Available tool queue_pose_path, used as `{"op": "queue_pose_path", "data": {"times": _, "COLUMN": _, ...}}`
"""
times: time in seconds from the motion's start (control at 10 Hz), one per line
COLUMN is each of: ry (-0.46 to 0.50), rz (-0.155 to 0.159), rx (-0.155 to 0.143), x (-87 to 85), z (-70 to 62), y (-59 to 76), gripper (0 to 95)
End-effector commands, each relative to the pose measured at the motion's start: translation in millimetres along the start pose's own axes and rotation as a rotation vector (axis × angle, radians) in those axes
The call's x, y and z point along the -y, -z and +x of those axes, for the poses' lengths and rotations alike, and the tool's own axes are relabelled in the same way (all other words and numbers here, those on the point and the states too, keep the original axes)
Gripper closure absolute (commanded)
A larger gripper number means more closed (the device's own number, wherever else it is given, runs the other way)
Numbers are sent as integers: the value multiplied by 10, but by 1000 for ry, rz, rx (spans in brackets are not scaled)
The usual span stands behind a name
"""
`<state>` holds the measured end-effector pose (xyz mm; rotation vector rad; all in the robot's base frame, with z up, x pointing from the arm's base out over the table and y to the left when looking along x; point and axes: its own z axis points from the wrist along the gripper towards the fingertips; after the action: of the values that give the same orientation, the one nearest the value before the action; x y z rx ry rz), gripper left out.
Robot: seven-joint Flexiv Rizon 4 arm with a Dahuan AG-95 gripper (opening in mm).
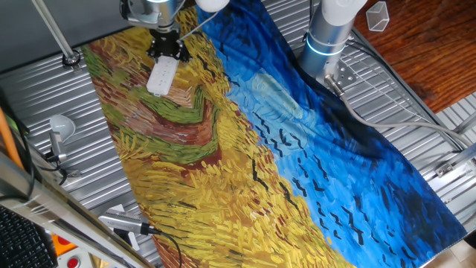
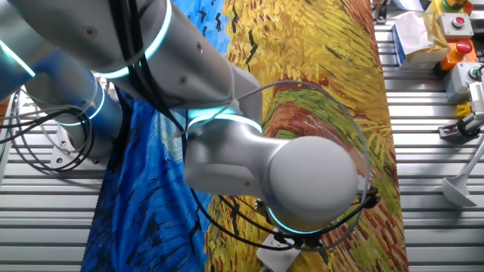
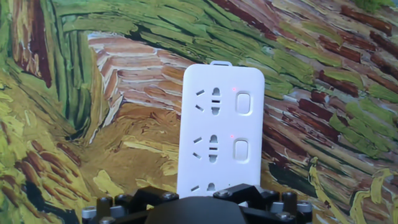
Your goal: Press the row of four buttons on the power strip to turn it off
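Observation:
The power strip is a white bar lying flat on the painted cloth, lengthwise away from the hand camera. Two of its buttons show along its right side, each with a faint pink dot above it. The other buttons are hidden under the black gripper, which covers the strip's near end. In one fixed view the gripper hangs over the far end of the power strip. The arm hides most of the power strip in the other fixed view. One fixed view shows the open fingers.
A Van Gogh-style cloth covers the slatted metal table. A white ladle lies at the left edge. The arm's base is at the back right, near a clear cup. Boxes with red buttons sit at one table end.

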<state>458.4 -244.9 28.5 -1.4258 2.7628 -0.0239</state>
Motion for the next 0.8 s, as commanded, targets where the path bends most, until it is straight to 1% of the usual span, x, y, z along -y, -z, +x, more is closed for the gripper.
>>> {"op": "queue_pose_path", "data": {"times": 0.1, "ry": -12, "rz": -5, "rx": 0, "x": -32, "z": -79, "y": 36, "gripper": 0}}
{"op": "queue_pose_path", "data": {"times": 0.4, "ry": -24, "rz": -5, "rx": -3, "x": -18, "z": -280, "y": 22, "gripper": 0}}
{"op": "queue_pose_path", "data": {"times": 0.5, "ry": -25, "rz": -5, "rx": -5, "x": -18, "z": -306, "y": 12, "gripper": 0}}
{"op": "queue_pose_path", "data": {"times": 0.8, "ry": -28, "rz": -6, "rx": 3, "x": -37, "z": -333, "y": -63, "gripper": 0}}
